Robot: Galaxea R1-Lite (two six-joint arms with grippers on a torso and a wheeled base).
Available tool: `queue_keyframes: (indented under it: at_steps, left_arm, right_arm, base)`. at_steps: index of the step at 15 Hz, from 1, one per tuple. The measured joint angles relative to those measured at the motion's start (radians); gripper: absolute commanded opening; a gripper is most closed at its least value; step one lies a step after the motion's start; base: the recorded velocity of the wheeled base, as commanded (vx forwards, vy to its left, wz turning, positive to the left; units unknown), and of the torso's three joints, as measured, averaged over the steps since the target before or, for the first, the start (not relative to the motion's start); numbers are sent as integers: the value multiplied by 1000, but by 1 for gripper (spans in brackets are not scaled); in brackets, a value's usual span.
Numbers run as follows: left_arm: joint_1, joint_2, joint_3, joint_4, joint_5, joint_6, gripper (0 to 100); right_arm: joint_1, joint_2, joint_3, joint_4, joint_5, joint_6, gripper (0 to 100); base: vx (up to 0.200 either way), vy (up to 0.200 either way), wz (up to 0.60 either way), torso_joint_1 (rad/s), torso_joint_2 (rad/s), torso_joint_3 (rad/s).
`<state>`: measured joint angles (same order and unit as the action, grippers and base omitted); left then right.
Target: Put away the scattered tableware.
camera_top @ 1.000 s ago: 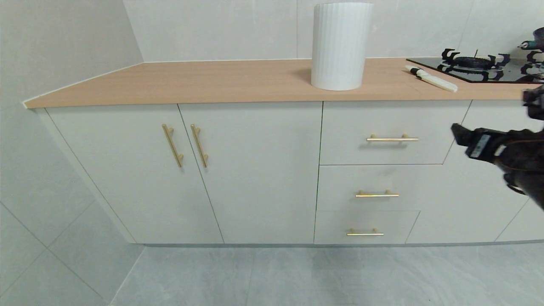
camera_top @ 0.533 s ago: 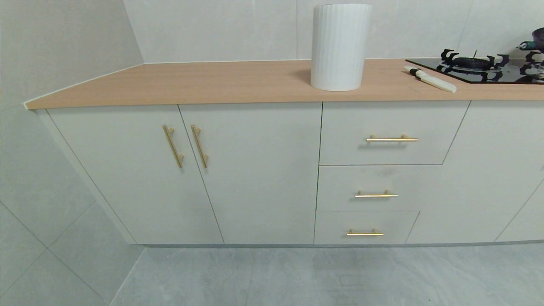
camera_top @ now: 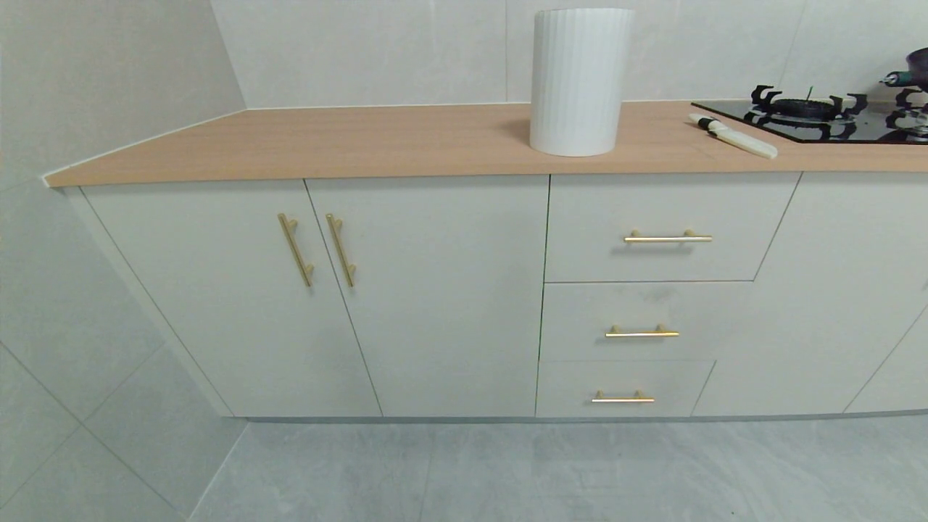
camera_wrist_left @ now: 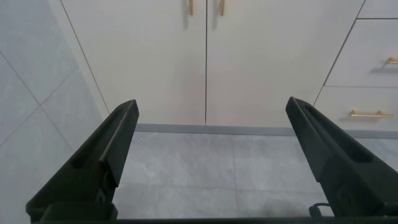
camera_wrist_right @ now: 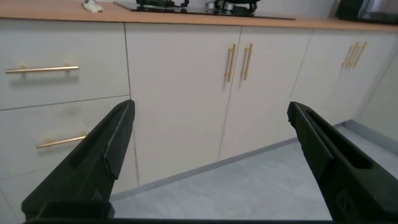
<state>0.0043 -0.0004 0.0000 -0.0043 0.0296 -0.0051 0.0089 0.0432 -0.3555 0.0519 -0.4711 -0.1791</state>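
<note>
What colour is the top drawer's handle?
The top drawer's handle is shiny gold; the head view shows it best.

You see a cream knife (camera_top: 732, 135) with one dark band, lying flat and diagonal on the wooden countertop (camera_top: 362, 141), just beside the hob (camera_top: 812, 125)

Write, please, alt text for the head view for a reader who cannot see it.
A tall ribbed white container stands on a wooden countertop, with a pale knife-like utensil lying to its right beside a black gas hob. Below are shut pale cabinet doors and three shut drawers, all with gold handles.
</note>
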Motion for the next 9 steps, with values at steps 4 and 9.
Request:
queue_keyframes:
  at_steps: [4,9]
  left_arm:
    - [0,0,0,0,0,0,100]
    - [0,0,0,0,0,1,100]
  right_arm:
    - [-6,-39,266,-136,193,122,100]
    - [-7,-45,349,-54,423,190,100]
  base:
    - [0,0,0,0,0,0]
    - [0,0,0,0,0,0]
